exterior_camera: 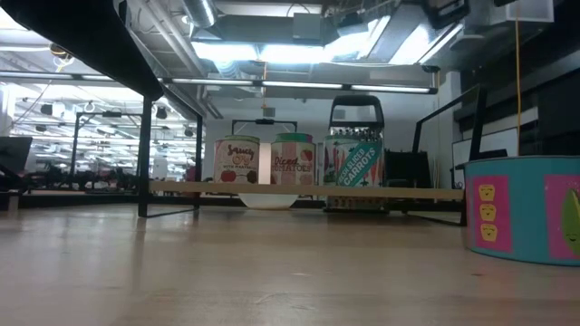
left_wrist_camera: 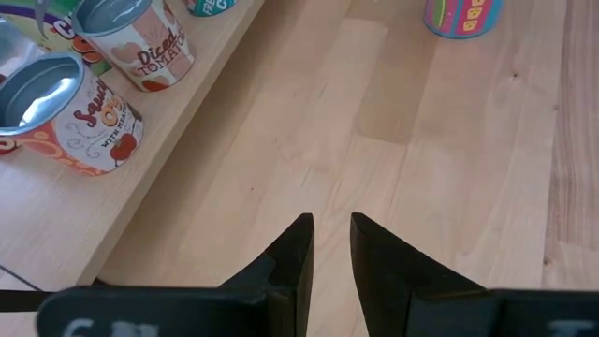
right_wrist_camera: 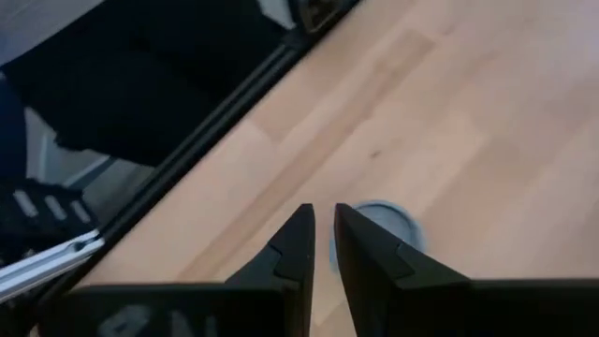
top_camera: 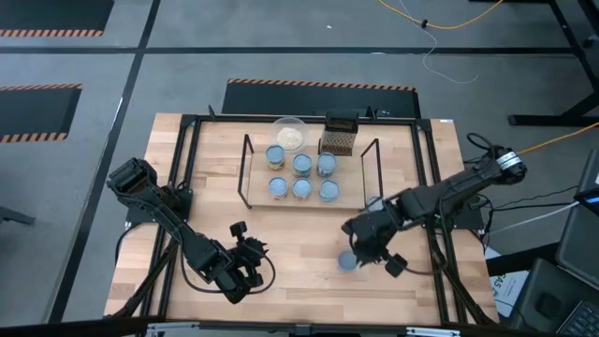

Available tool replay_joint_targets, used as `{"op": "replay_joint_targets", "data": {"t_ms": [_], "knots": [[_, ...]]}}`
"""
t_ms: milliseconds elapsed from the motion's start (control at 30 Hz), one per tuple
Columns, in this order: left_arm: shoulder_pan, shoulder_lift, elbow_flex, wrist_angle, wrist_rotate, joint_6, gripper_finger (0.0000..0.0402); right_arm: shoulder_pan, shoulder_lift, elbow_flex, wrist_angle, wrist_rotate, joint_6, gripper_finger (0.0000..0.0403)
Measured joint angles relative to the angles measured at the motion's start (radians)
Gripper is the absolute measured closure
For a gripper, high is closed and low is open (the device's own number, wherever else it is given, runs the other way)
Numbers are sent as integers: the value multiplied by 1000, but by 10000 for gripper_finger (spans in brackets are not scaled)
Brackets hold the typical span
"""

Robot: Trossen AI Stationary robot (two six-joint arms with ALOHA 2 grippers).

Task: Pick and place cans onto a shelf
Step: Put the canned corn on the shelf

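High view: shelf (top_camera: pixel 257 176) sits at the far middle of the table (top_camera: pixel 290 281), light board with black wire frames at both ends. Six cans on it in two rows of three: back row (top_camera: pixel 275 155), (top_camera: pixel 301 163), (top_camera: pixel 326 164); front row (top_camera: pixel 278 187), (top_camera: pixel 301 187), (top_camera: pixel 328 190). A clear bowl (top_camera: pixel 289 134) and a dark mesh box (top_camera: pixel 339 137) stand just behind the shelf. One more can (top_camera: pixel 348 261) stands on the bare table, near the front, right of centre. The right gripper (top_camera: pixel 354 249) hangs directly over it. Another pale round top (top_camera: pixel 373 202) shows beside the right arm, partly hidden. The left gripper (top_camera: pixel 245 262) rests low at the front left, well apart from every can.

Low view: three labelled cans on the shelf board (exterior_camera: pixel 308 191), in a row: (exterior_camera: pixel 237 160), (exterior_camera: pixel 294 159), (exterior_camera: pixel 353 160). A teal can (exterior_camera: pixel 523 209) stands close at the right edge, on the table.

Left wrist view: left fingers (left_wrist_camera: pixel 298 253) nearly together, narrow gap, gripping nothing, above bare wood. Shelf edge with two open-topped cans (left_wrist_camera: pixel 80 110), (left_wrist_camera: pixel 136 37) off to one side; a teal can (left_wrist_camera: pixel 461 15) farther out.

Right wrist view: right fingers (right_wrist_camera: pixel 298 245) drawn close, only a slit between them, empty. The round can top (right_wrist_camera: pixel 384 225) lies just beyond the tips, not between them.
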Motion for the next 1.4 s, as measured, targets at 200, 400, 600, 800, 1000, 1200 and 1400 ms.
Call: {"op": "replay_joint_targets", "data": {"t_ms": [200, 400, 600, 800, 1000, 1200, 1400], "knots": [[0, 0, 0, 10, 0, 0, 335, 64, 52, 0, 0, 8, -2, 352], [0, 0, 0, 12, 0, 0, 335, 77, 122, 0, 0, 64, 0, 352], [0, 0, 0, 13, 0, 0, 335, 76, 162, 0, 3, 64, 5, 351], [0, 0, 0, 14, 0, 0, 335, 75, 186, 0, 4, 64, 6, 314], [0, 0, 0, 14, 0, 0, 335, 75, 231, 0, 4, 78, 3, 264], [0, 0, 0, 14, 0, 0, 335, 74, 265, 0, -8, 90, -2, 257], [0, 0, 0, 14, 0, 0, 335, 74, 264, 0, -9, 106, -28, 257]]}}
